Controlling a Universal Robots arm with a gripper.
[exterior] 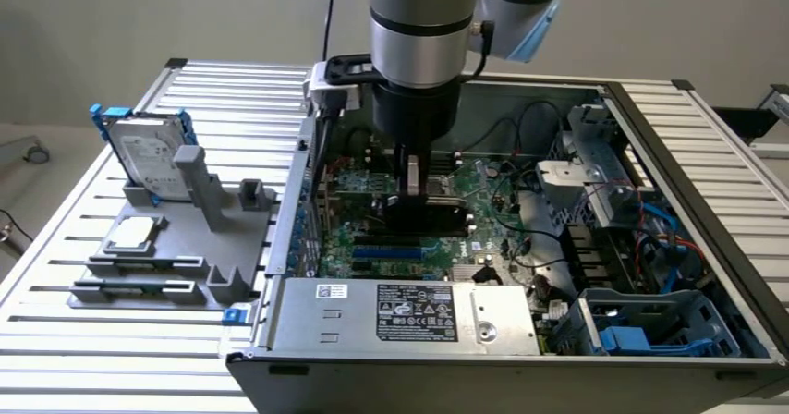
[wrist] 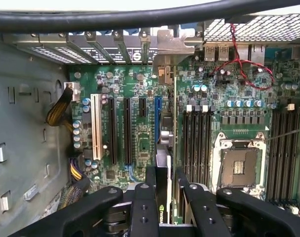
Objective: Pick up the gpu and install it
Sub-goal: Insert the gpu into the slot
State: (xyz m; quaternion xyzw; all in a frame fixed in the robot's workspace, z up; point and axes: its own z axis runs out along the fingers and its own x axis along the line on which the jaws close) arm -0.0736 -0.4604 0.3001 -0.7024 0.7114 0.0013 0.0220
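Note:
My gripper (exterior: pixel 415 188) reaches straight down into the open computer case (exterior: pixel 690 201) and is shut on the gpu (exterior: pixel 426 215). The card's black shroud shows just below the fingers (exterior: pixel 412 176), low over the green motherboard (exterior: pixel 370 248). In the wrist view the gpu (wrist: pixel 165 148) is seen edge-on between the two black fingers (wrist: pixel 151 180). It runs toward the case's rear slot openings, where its silver bracket (wrist: pixel 172 42) sits. It stands beside the blue expansion slot (wrist: pixel 157 116); whether it touches the slot I cannot tell.
A grey fixture (exterior: pixel 173 275) on the exterior view's left holds a hard drive in a blue frame (exterior: pixel 148 151) and a square CPU chip (exterior: pixel 133 234). Inside the case are the power supply (exterior: pixel 407 308), the CPU socket (wrist: pixel 237 168), memory slots (wrist: pixel 197 133) and black expansion slots (wrist: pixel 113 131).

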